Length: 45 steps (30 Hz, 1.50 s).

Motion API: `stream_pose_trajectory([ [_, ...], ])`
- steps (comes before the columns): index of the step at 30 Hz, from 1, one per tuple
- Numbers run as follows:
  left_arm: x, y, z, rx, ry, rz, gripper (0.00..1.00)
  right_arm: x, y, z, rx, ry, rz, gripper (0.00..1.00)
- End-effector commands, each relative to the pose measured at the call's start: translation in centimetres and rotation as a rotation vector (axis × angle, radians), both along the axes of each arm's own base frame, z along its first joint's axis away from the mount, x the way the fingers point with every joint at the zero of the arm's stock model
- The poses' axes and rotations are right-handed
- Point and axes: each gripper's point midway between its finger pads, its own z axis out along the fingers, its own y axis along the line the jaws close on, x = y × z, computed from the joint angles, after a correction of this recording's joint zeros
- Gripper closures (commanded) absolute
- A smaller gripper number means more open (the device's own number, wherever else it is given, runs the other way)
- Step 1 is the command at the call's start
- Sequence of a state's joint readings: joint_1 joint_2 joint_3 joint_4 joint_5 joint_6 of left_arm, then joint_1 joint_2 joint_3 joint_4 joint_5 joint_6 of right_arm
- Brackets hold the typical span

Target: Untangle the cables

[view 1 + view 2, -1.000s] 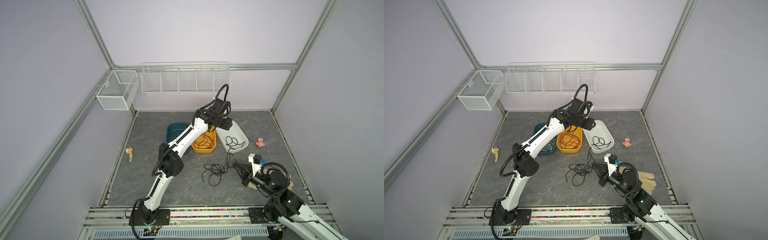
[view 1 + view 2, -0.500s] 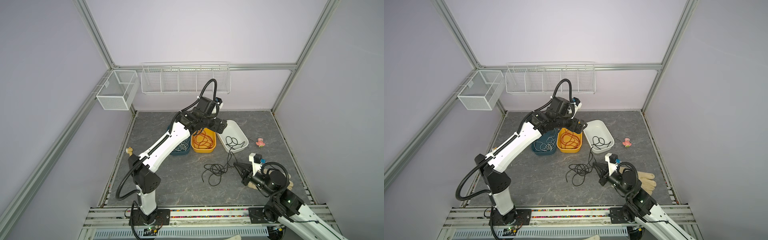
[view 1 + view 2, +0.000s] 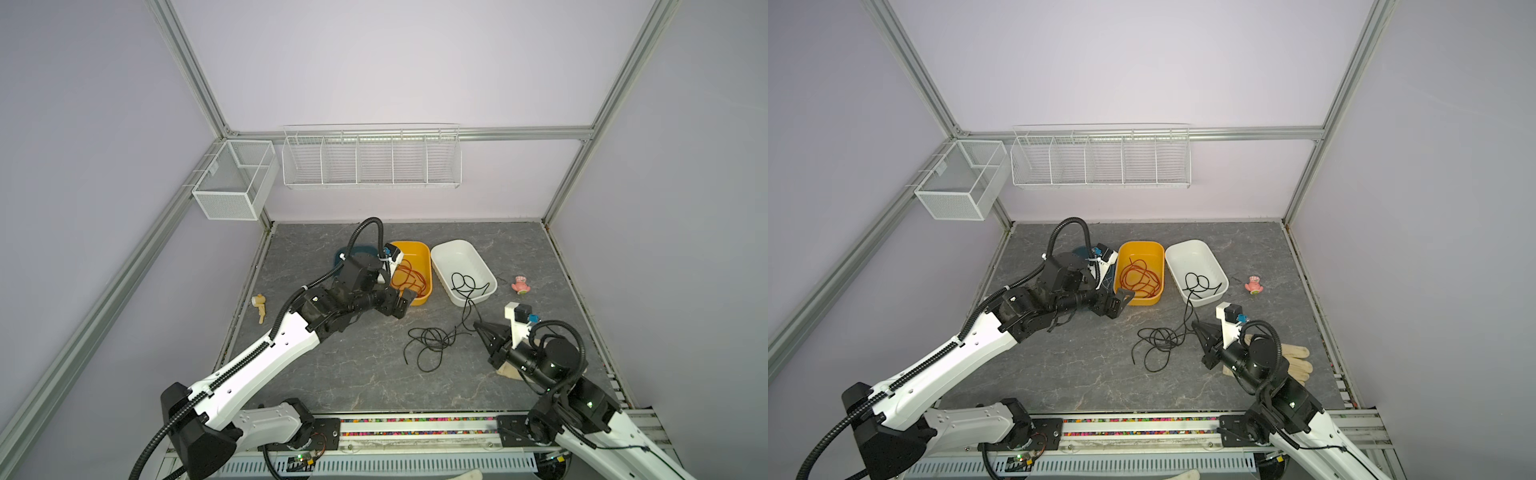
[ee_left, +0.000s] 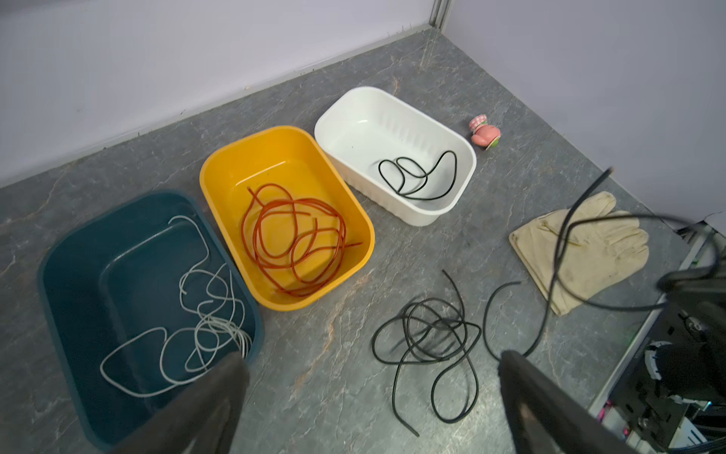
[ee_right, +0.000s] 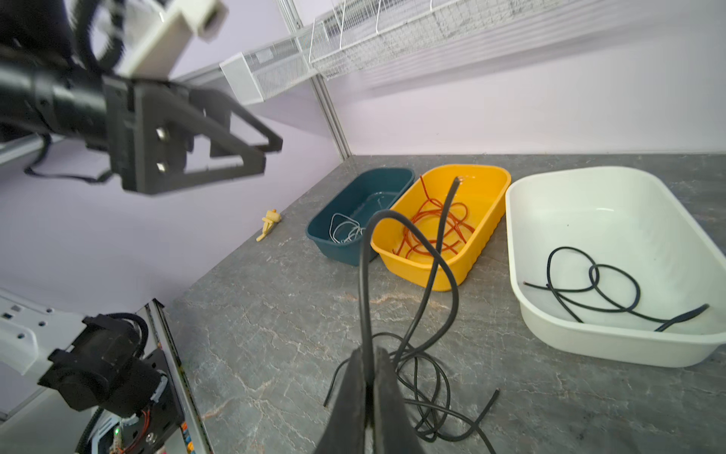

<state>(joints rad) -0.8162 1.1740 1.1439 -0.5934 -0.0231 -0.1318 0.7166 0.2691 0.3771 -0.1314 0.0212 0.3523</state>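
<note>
A tangle of black cable (image 3: 432, 340) (image 4: 428, 334) lies on the grey floor, and another black cable lies looped inside the white tub (image 3: 453, 249). My right gripper (image 3: 478, 326) (image 5: 369, 353) is shut on a separate black cable just above the tangle. The red-orange cable (image 3: 1140, 276) (image 4: 294, 243) is coiled in the yellow tub (image 4: 220, 173). The white cable (image 4: 196, 334) lies in the blue tub (image 4: 78, 275). My left gripper (image 3: 405, 301) (image 4: 373, 355) hangs open and empty in front of the yellow tub.
A cream work glove (image 3: 1293, 361) (image 4: 581, 247) lies beside the right arm. A small pink toy (image 3: 520, 284) sits right of the white tub, and a cream toy (image 3: 259, 305) lies by the left wall. Wire baskets (image 3: 370, 158) hang on the back wall.
My left arm has pulled back from over the tubs toward the front and lowered, and its jaws have opened wide. The right gripper and the black cable have stayed put.
</note>
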Motion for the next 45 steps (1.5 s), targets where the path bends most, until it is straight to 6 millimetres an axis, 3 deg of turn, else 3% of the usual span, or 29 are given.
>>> stream_pose_trajectory([
  [1, -0.1, 1.5, -1.3, -0.015, 0.031, 0.087, 0.01, 0.4, -1.9, 0.4, -0.006, 0.046, -0.1, 0.94],
  [5, -1.2, 3.3, -3.0, 0.004, 0.093, 0.151, 0.01, 0.6, -2.6, 0.8, -0.028, 0.085, -0.142, 0.94],
  [16, -2.1, 7.0, -6.8, 0.0, 0.082, 0.282, 0.01, 2.5, -4.7, 6.2, -0.179, 0.124, -0.297, 0.94],
  [22, -2.8, 7.8, -6.1, -0.058, 0.021, 0.274, 0.01, 5.7, -3.7, 7.9, -0.314, 0.136, -0.348, 0.94],
  [27, -3.3, 9.0, -5.1, -0.103, -0.029, 0.298, 0.01, 9.8, -2.1, 9.0, -0.358, 0.157, -0.352, 0.94],
  [32, -3.5, 9.9, -4.8, -0.124, -0.083, 0.307, 0.01, 14.5, -2.1, 8.7, -0.349, 0.232, -0.392, 0.94],
  [37, -4.2, 10.4, -5.7, -0.008, -0.09, 0.244, 0.01, 18.9, -2.7, 7.1, -0.364, 0.31, -0.442, 0.94],
  [40, -4.3, 10.7, -7.1, 0.023, -0.084, 0.248, 0.01, 21.0, -2.4, 5.7, -0.386, 0.335, -0.448, 0.94],
  [45, -4.0, 10.8, -8.1, 0.058, -0.102, 0.238, 0.01, 24.2, -1.7, 1.5, -0.466, 0.408, -0.444, 0.94],
])
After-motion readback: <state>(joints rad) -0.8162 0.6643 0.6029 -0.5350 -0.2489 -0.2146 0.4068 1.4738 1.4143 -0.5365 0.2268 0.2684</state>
